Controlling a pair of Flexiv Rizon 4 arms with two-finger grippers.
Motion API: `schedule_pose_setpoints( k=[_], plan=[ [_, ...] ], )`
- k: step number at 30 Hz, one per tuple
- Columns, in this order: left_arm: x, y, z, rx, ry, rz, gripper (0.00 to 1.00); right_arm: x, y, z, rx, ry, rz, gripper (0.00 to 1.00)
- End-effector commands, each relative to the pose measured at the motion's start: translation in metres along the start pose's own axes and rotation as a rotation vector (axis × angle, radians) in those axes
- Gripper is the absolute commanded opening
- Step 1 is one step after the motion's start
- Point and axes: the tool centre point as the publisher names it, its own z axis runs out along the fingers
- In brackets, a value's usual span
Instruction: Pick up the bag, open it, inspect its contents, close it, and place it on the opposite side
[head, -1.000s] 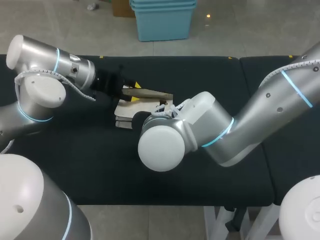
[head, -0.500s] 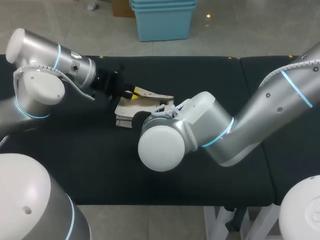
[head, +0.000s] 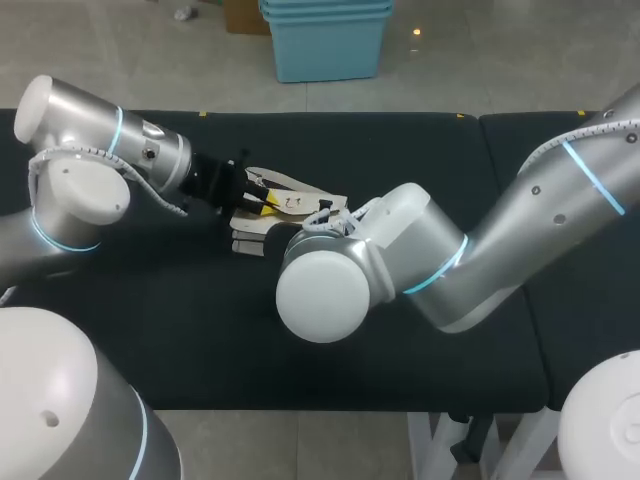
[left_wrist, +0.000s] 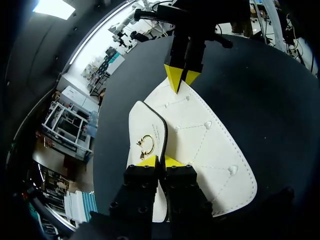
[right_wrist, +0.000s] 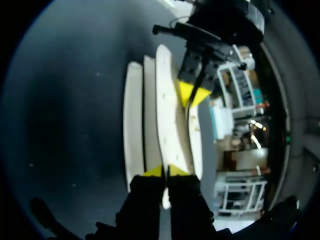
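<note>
A white quilted bag (head: 305, 196) lies on the black table just left of centre. My left gripper (head: 265, 203) is shut on the edge of the bag's flap (left_wrist: 142, 130), which carries a gold ring clasp (left_wrist: 146, 143). In the left wrist view the left gripper (left_wrist: 160, 161) pinches the flap's near end, and the right gripper (left_wrist: 180, 80) is shut on the bag's far end. In the right wrist view the right gripper (right_wrist: 165, 171) clamps one white panel (right_wrist: 167, 110), with the left gripper (right_wrist: 193, 94) opposite. From above, my right arm's wrist (head: 330, 285) hides its fingers.
The black padded table (head: 150, 330) spreads wide around the bag on every side. A second black section (head: 560, 330) joins it on the right across a narrow seam. My right arm's bulky forearm (head: 500, 240) crosses above the table's right half.
The left gripper has closed on the bag's flap and shifted slightly right and nearer. The flap now stands raised with its white face and clasp showing. The right arm has not moved.
</note>
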Motion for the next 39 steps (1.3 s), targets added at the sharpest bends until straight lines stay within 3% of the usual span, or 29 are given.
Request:
schedule_pose_setpoints(
  k=[1, 7, 15, 19, 20, 21, 27, 30, 34, 39],
  plan=[
    [0.001, 0.0, 0.007, 0.008, -0.009, 0.008, 0.0, 0.001, 0.001, 0.002, 0.0, -0.002, 0.001, 0.0],
    [0.001, -0.001, 0.01, -0.007, -0.006, 0.027, 0.0, 0.001, 0.001, 0.002, 0.0, -0.002, 0.001, 0.0],
    [0.007, 0.015, -0.001, -0.036, -0.024, 0.003, 0.0, 0.001, 0.001, 0.002, 0.0, -0.002, 0.001, 0.0],
    [0.005, 0.013, -0.005, -0.021, -0.056, 0.005, 0.0, 0.001, 0.001, 0.002, 0.0, -0.002, 0.001, 0.0],
    [0.005, 0.012, -0.005, -0.018, -0.062, 0.008, 0.21, 0.001, 0.001, 0.002, 0.0, -0.002, 0.001, 0.0],
    [0.003, 0.01, -0.006, -0.012, -0.073, 0.016, 0.35, 0.001, 0.001, 0.002, 0.0, -0.002, 0.001, 0.0],
    [-0.007, 0.001, -0.006, 0.001, -0.095, 0.051, 0.39, 0.001, 0.001, 0.002, 0.0, -0.002, 0.001, 0.0],
    [-0.013, -0.001, -0.006, 0.008, -0.1, 0.061, 0.32, 0.001, 0.001, 0.002, 0.0, -0.002, 0.001, 0.0],
    [-0.015, -0.002, -0.003, 0.009, -0.097, 0.067, 0.01, 0.001, 0.001, 0.002, 0.0, -0.002, 0.001, 0.0],
    [-0.011, -0.005, -0.003, 0.01, -0.079, 0.092, 0.0, 0.001, 0.001, 0.002, 0.0, -0.002, 0.001, 0.0]
  ],
)
